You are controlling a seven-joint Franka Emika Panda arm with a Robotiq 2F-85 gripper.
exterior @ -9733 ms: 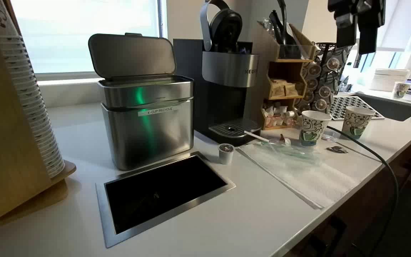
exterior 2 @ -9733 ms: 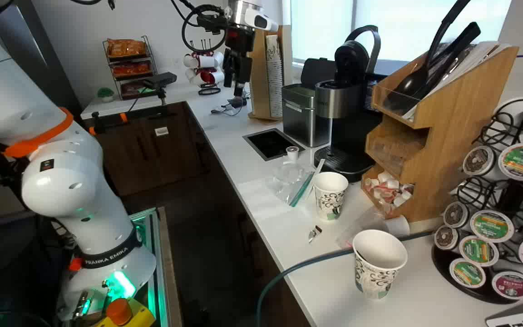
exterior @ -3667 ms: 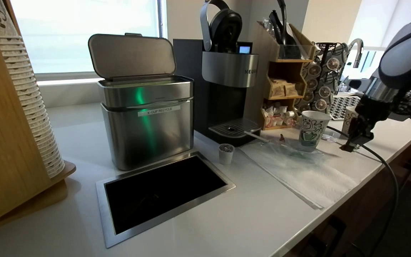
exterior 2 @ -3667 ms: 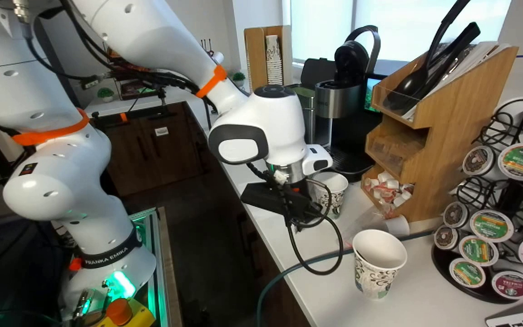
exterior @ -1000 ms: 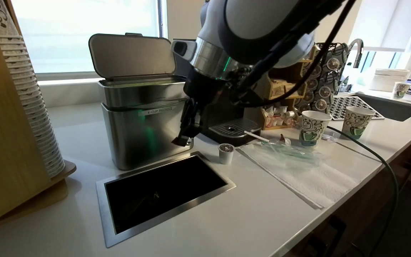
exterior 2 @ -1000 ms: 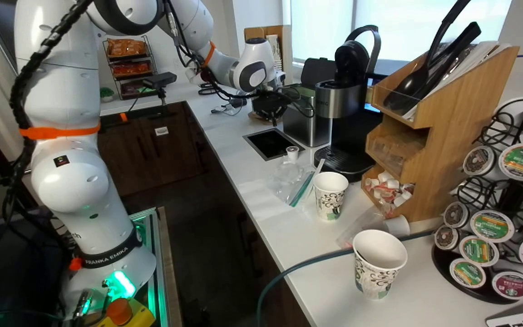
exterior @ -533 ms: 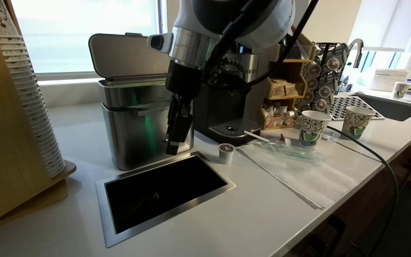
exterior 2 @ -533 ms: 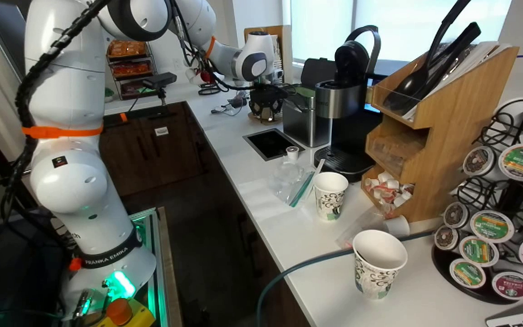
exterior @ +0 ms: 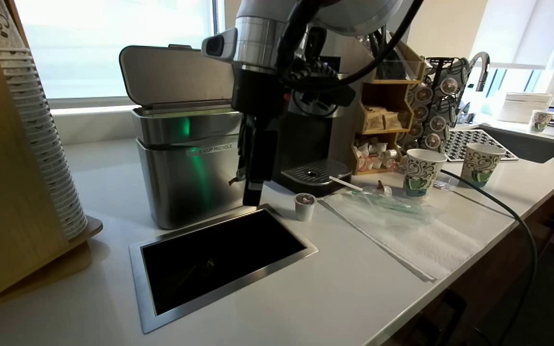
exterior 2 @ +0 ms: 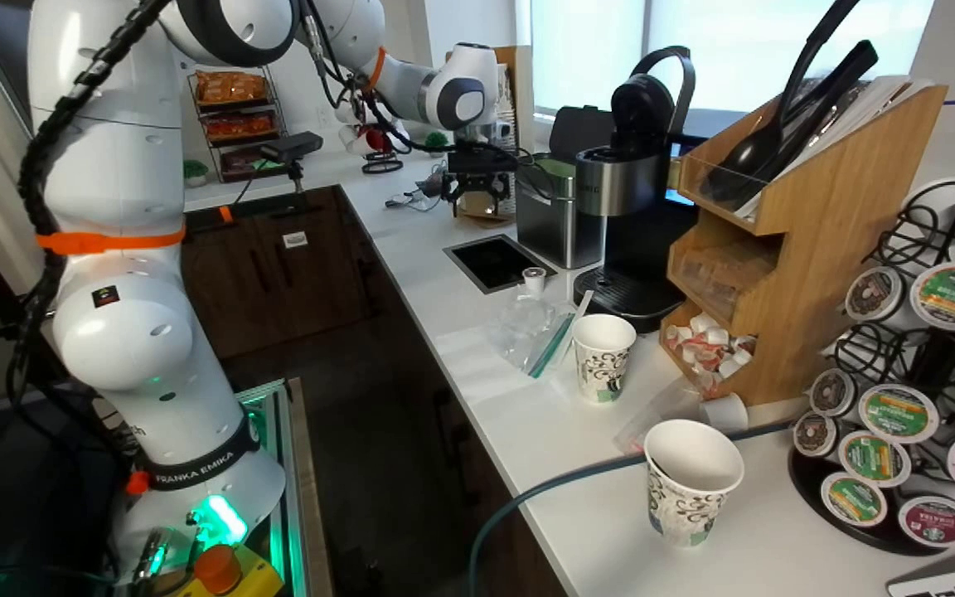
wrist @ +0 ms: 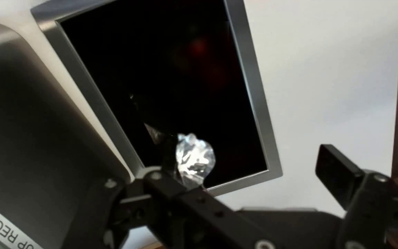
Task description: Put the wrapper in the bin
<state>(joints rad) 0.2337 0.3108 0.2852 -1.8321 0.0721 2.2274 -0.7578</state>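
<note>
The wrapper (wrist: 195, 159) is a small crumpled silver piece in the wrist view. It seems to cling to my left-hand finger there; exact contact is hidden. A brown scrap of it (exterior: 233, 180) sticks out beside the finger in an exterior view. My gripper (wrist: 250, 155) has its fingers wide apart, with nothing between them across the gap. It hangs above the back edge of the bin in both exterior views (exterior: 247, 190) (exterior 2: 475, 201). The bin is a dark rectangular opening in the counter with a metal frame (exterior: 231, 287), also in the wrist view (wrist: 254, 86).
A steel K-cup recycle box (exterior: 200, 178) with raised lid stands just behind the bin, close to my gripper. A coffee pod (exterior: 305, 207) stands at the bin's corner. The coffee maker (exterior: 313, 96), a plastic bag (exterior: 392, 204) and paper cups (exterior: 423, 173) are beyond.
The wrapper was carried from the counter near the cups to the bin. Over the last second my fingers opened, and the gripper turned and rose slightly. The wrapper stays at one finger.
</note>
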